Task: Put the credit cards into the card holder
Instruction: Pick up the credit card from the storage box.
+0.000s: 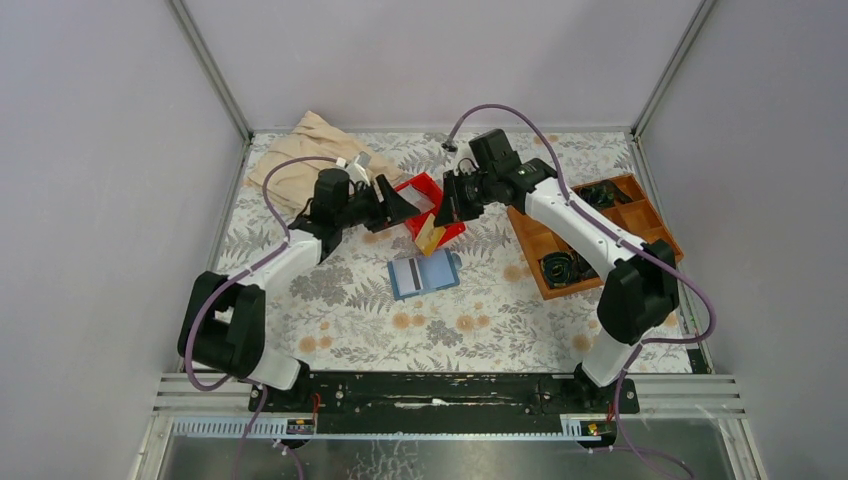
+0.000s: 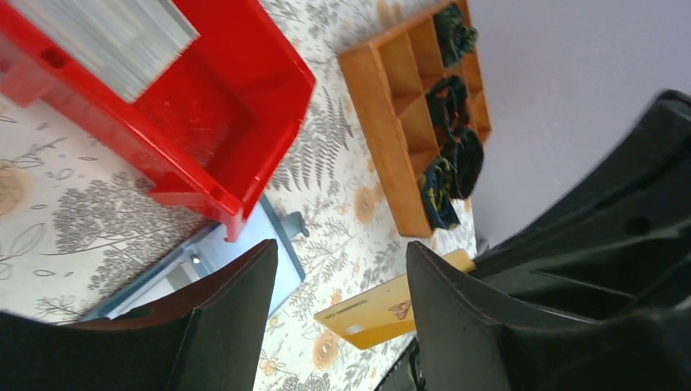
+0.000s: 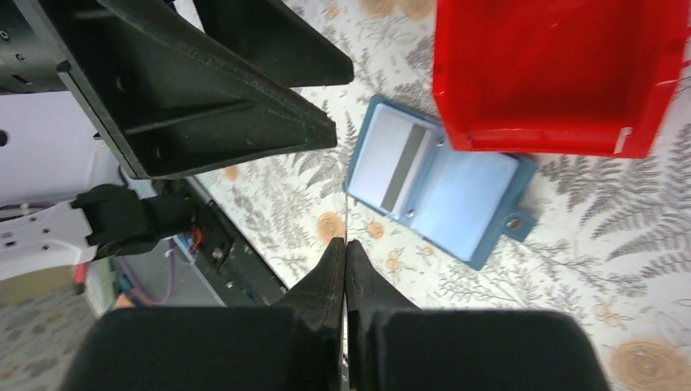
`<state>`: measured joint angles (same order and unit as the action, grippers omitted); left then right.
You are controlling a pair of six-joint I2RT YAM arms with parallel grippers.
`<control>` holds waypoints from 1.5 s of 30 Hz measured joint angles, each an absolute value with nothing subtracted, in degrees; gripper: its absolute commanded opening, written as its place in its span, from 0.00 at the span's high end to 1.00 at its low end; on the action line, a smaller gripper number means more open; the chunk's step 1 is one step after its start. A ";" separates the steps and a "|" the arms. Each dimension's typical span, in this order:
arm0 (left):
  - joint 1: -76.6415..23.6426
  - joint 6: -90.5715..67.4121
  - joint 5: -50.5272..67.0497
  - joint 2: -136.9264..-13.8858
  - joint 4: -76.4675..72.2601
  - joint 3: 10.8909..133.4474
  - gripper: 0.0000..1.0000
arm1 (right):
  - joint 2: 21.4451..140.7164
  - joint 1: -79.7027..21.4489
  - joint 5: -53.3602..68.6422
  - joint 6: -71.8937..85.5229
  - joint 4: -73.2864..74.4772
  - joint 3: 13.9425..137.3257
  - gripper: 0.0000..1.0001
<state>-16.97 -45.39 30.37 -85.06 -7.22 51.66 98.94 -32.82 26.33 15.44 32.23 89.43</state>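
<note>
1. One pale card (image 3: 389, 156) is already sitting in the open wallet (image 3: 456, 195), which is lying flat on the surface (image 3: 652, 269) just beside the red bin (image 3: 530, 142).
2. My right claw (image 3: 345, 252) is pinching a yellow card (image 2: 379, 314) near the wallet. That one is not yet in, and more cards (image 2: 106, 37) are waiting in the bin.
3. My left claw (image 2: 342, 248) is hanging wide and holding nothing, close by the right one. Room there is looking tight, but the wallet's near side is lying open.

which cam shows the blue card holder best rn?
Right wrist: the card holder lies open and large, slots visible, though the red bin hides one edge. Top external shows it whole but small. Left wrist catches only a strip past the bin.
</note>
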 measured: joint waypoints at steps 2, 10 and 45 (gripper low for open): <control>-16.97 -45.41 32.71 -84.29 -9.41 50.33 0.33 | 98.54 -32.82 28.56 16.40 31.79 87.99 1.00; -16.97 -47.27 40.71 -81.54 -19.20 44.80 0.37 | 97.60 -31.77 35.31 19.40 28.38 84.18 1.00; -17.21 -60.18 53.41 -82.50 -43.00 35.51 0.93 | 97.71 -26.22 53.12 25.61 20.82 79.72 1.00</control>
<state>-17.21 -60.18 53.41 -82.50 -43.00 35.51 97.71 -26.22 53.12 25.61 20.82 79.72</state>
